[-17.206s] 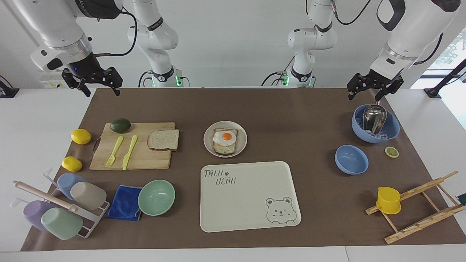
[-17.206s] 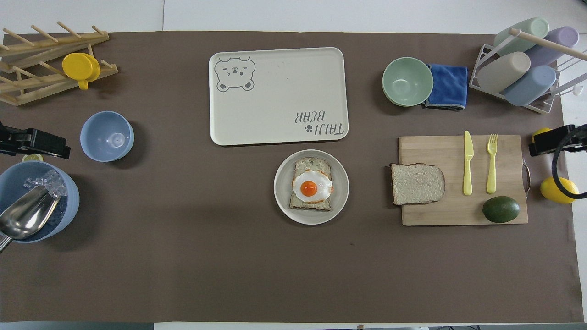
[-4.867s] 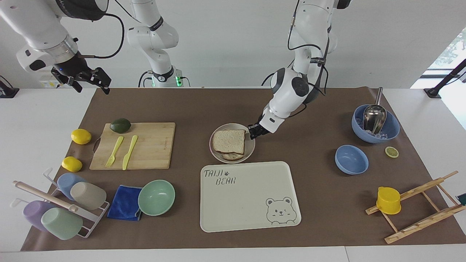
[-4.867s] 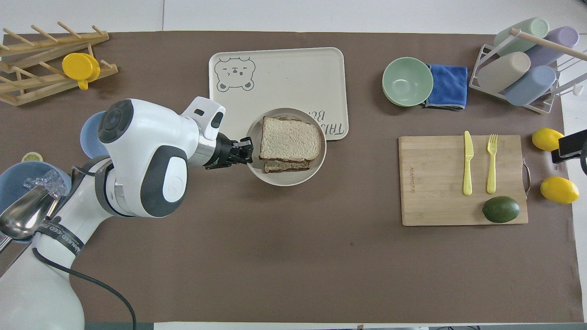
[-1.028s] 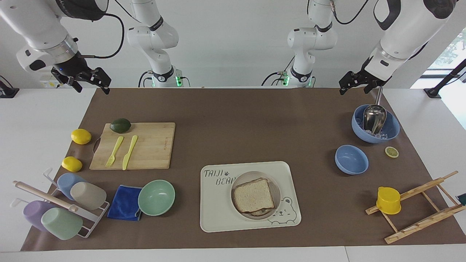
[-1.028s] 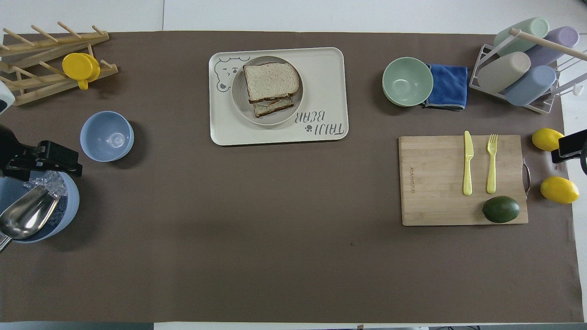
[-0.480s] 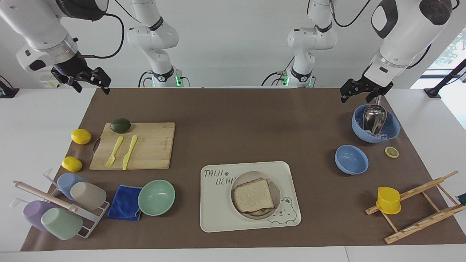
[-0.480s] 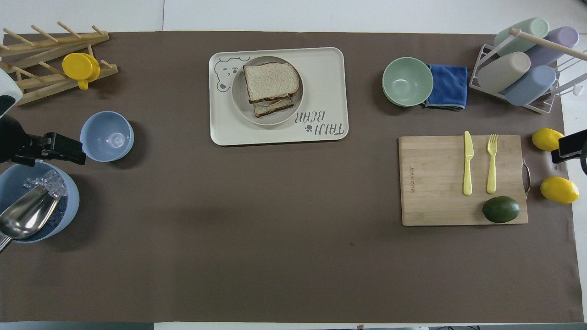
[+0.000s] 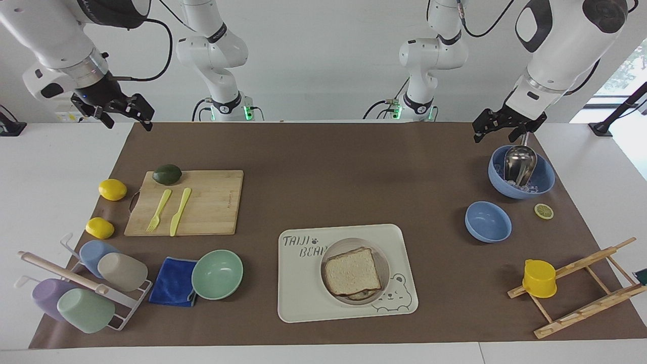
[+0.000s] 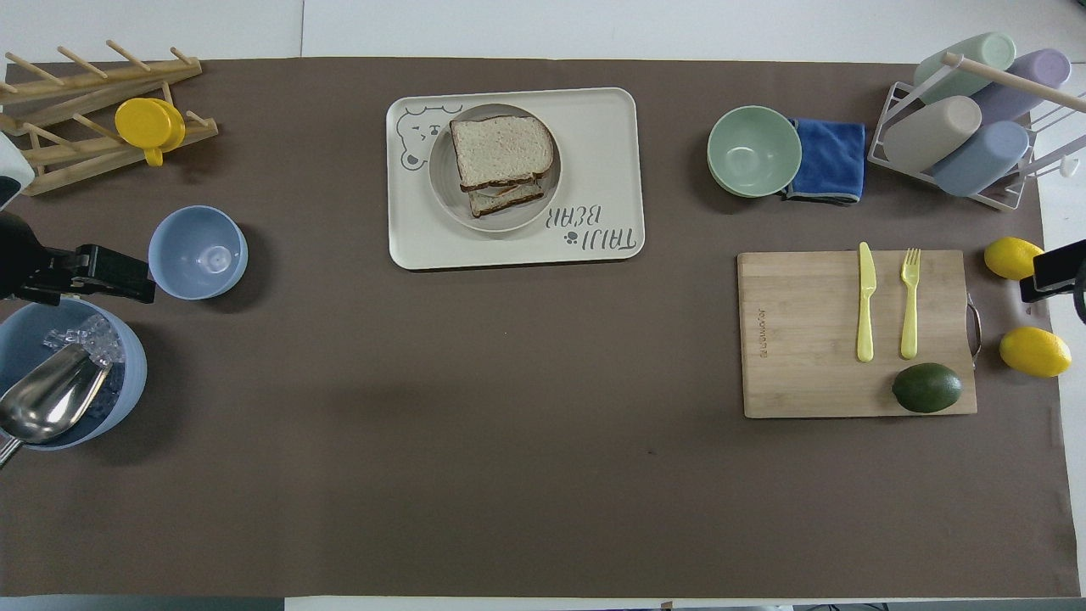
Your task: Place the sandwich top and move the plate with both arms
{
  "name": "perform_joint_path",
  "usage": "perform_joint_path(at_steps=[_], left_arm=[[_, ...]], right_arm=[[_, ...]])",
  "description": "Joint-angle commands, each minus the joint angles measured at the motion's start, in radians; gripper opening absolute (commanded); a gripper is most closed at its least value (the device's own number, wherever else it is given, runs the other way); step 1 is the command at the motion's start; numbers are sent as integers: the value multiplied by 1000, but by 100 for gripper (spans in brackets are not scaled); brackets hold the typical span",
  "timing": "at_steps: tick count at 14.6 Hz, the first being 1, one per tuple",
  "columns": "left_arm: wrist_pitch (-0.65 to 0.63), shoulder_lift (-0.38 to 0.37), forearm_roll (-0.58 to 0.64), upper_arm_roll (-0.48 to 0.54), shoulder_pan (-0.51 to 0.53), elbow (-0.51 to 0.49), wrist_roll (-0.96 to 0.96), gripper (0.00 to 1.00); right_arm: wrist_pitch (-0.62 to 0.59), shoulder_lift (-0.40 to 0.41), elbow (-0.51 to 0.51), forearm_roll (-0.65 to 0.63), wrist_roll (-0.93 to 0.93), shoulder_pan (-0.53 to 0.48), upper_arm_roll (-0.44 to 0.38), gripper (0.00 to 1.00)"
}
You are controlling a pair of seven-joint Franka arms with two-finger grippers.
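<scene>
The sandwich top (image 9: 352, 271) (image 10: 501, 151), a pale bread slice with a brown crust, lies on another slice in the small round plate (image 9: 385, 263) (image 10: 443, 174). The plate stands on the cream bear-printed tray (image 9: 303, 298) (image 10: 602, 127), toward the bear end. My left gripper (image 9: 498, 132) (image 10: 114, 276) hangs open and empty in the air by the blue ice bowl (image 9: 545, 178). My right gripper (image 9: 129, 122) (image 10: 1052, 270) waits open and empty above the table's corner near the lemons. Neither gripper touches the plate or the bread.
A cutting board (image 9: 212, 207) carries a yellow fork, a yellow knife and an avocado, with two lemons (image 9: 112, 189) beside it. A mint bowl (image 9: 217, 274), blue cloth and cup rack (image 9: 81, 288) stand by the tray. A blue bowl (image 9: 488, 221) and wooden rack (image 9: 609, 301) occupy the left arm's end.
The left gripper has sunk a little toward the ice bowl and shifted slightly. The right arm has shifted slightly, and the plate and the sandwich have moved onto the tray.
</scene>
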Motion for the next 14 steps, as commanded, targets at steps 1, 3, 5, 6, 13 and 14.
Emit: perform_joint_path(at_steps=[1,3,5,6,13,14], left_arm=[[5,-8,19,-2,1,24,10,100],[5,3,19,-2,7,46,16,100],[13,0,19,-3,7,36,18,100],[13,0,19,-2,7,36,18,100],[65,-20,21,0,1,-11,29,100],[67,-18,21,-2,6,-10,29,100]], right_arm=[[-5,-10,-10,8,-17,-3,1,100],[-5,-10,-10,8,-17,-4,1,100],[-5,-10,-10,8,-17,-3,1,100],[-5,-10,-10,8,-17,-4,1,100],[-5,-10,-10,8,-17,-3,1,100],[-5,-10,-10,8,-17,-3,1,100]])
